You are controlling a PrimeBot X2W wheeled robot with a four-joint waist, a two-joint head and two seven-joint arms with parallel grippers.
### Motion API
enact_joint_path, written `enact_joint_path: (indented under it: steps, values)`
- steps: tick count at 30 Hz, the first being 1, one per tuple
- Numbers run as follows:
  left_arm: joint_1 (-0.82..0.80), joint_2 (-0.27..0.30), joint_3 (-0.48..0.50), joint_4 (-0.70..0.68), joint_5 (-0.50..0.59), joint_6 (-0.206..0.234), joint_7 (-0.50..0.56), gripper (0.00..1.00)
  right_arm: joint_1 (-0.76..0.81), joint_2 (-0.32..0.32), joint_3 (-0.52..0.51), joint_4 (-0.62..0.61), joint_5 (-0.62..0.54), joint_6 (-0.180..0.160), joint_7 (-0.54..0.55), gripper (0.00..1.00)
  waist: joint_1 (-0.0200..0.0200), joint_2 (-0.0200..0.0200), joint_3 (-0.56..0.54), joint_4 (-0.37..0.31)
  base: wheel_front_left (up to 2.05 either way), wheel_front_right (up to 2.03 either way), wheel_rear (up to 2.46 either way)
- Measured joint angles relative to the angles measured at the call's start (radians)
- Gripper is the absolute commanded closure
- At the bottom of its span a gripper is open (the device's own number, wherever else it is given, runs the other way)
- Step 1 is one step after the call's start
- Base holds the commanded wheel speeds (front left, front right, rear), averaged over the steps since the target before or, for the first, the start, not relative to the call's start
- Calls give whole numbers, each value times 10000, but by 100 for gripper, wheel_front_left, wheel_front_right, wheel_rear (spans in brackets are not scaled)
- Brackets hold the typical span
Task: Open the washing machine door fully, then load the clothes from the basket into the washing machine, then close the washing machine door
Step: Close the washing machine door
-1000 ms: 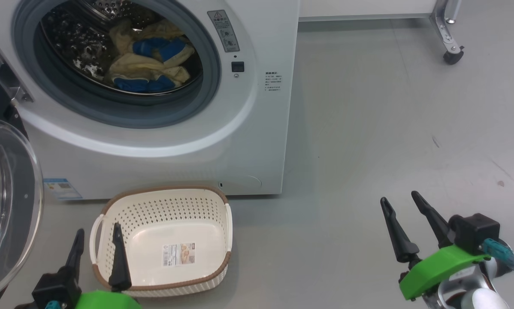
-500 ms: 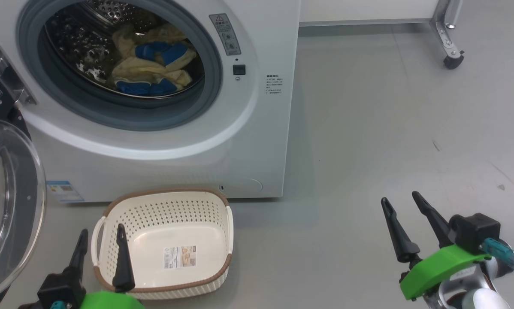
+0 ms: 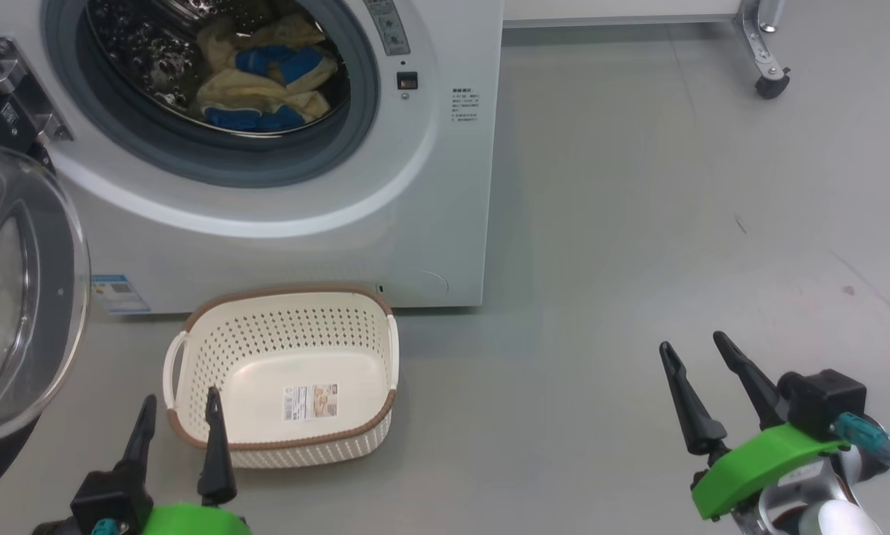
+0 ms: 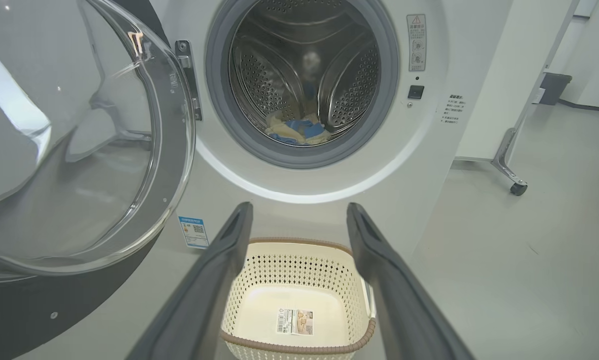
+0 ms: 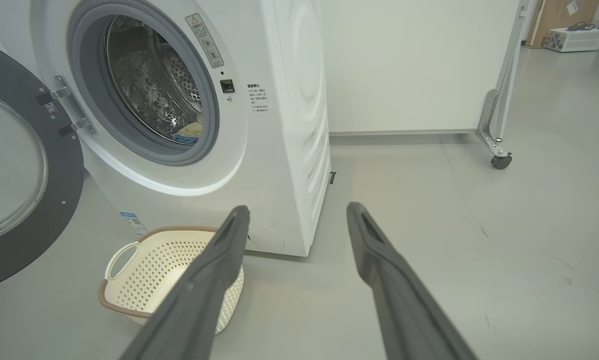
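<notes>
Evidently the clothes (image 3: 263,85) are lying inside the washer (image 3: 304,253) and the basket (image 3: 281,291) is sitting empty before it, so left fingers (image 3: 215,453) and right fingers (image 3: 686,405) are hovering spread and empty (the door (image 3: 21,297) is hanging open).

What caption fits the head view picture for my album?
Clothes sit in the washing machine, basket empty, door open, left hand and right hand open.

door (image 3: 25,297) cut off at left edge; sticker (image 3: 120,294) txt unreadable.
</notes>
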Motion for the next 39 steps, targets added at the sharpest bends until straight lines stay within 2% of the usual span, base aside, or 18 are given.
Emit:
enact_joint_path:
  steps: [9,20,28,39]
  values:
    - [-1,13,-2,-58,2,-71,0,0,13,2,-36,6,-81,0,0,0,0,0,1,51,-122,122,0]
    - [-4,15,-58,-125,12,-59,0,0,14,10,-132,15,-81,0,-2,0,0,0,-138,190,-12,12,0]
    - [-2,19,-75,-127,88,33,0,0,230,15,-280,10,-165,-2,-2,0,0,0,-236,493,0,0,0]
    - [0,21,-61,-146,75,121,0,0,252,21,-330,-96,-169,0,0,0,0,0,-240,1242,0,0,0]
